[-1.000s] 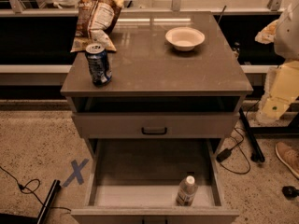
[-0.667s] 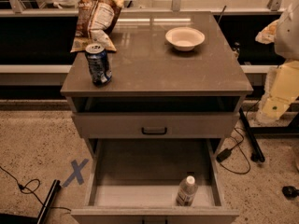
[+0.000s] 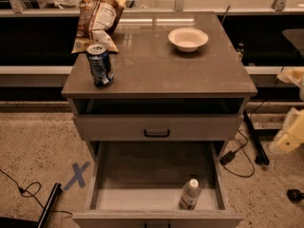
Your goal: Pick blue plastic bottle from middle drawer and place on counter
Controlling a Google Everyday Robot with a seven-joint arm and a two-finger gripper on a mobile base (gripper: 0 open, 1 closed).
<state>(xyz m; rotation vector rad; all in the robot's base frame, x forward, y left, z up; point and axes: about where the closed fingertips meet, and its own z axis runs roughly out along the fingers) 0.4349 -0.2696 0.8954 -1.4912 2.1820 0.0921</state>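
Note:
The blue plastic bottle [image 3: 189, 194] stands in the front right corner of the open middle drawer [image 3: 142, 175]; it is clear with a white cap and a pale label. The counter [image 3: 161, 65] is the glossy grey-brown top of the cabinet. My gripper [image 3: 289, 137] shows as a pale shape at the right edge of the view. It hangs beside the cabinet a little above counter height, well right of the bottle and apart from it.
On the counter stand a blue-and-silver soda can [image 3: 100, 64] at front left, a chip bag [image 3: 99, 13] at back left and a white bowl [image 3: 188, 39] at back right. The upper drawer [image 3: 156, 127] with a black handle is shut. Cables [image 3: 237, 160] lie on the floor at right.
The pale arm at the right edge has moved down to a little above counter height. The bottle, can and bowl have not moved.

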